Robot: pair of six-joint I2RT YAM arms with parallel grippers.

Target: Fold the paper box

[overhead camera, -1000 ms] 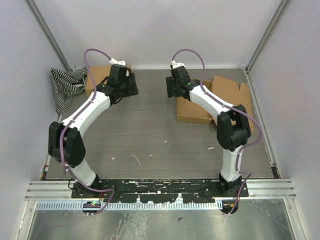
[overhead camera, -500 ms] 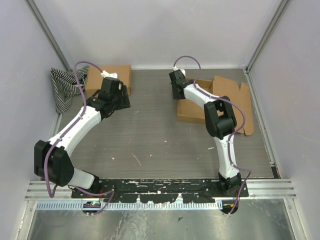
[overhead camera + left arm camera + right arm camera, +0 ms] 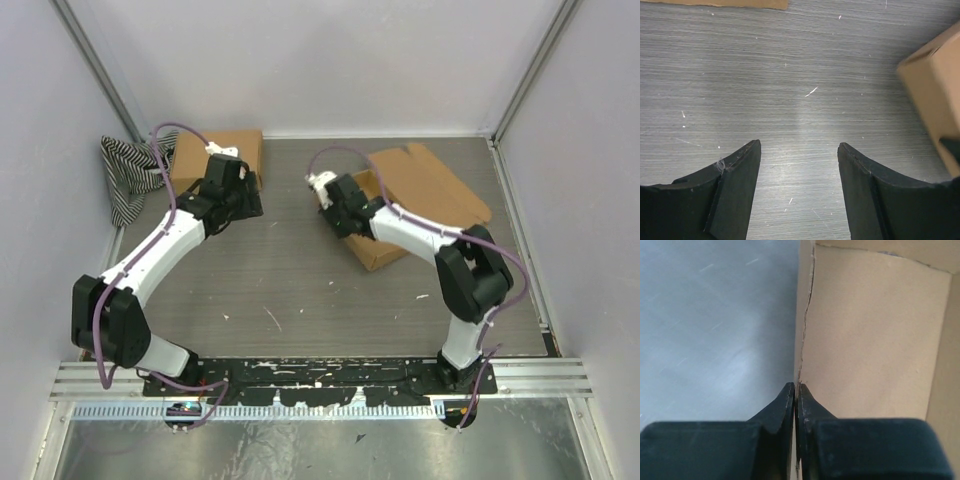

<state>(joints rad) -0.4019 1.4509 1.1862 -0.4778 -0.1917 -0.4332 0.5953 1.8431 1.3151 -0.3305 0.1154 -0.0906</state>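
A grey, finely grained table (image 3: pixel 290 290) carries the brown cardboard paper box (image 3: pixel 432 185) right of centre in the top view, its flat flaps splayed open. At upper left sit a smaller cardboard box (image 3: pixel 228 150) and a crumpled striped cloth (image 3: pixel 125 178). The right hand (image 3: pixel 796 390) is pinched onto the paper box's thin wall; the left hand (image 3: pixel 799 145) hangs with its dark, tapered fingers spread over bare table

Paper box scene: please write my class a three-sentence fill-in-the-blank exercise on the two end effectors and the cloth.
1. The right end effector is ____ on the paper box's wall.
2. The left end effector is ____, holding nothing.
3. The striped cloth lies at the table's far ____ corner.
Missing words: shut; open; left.
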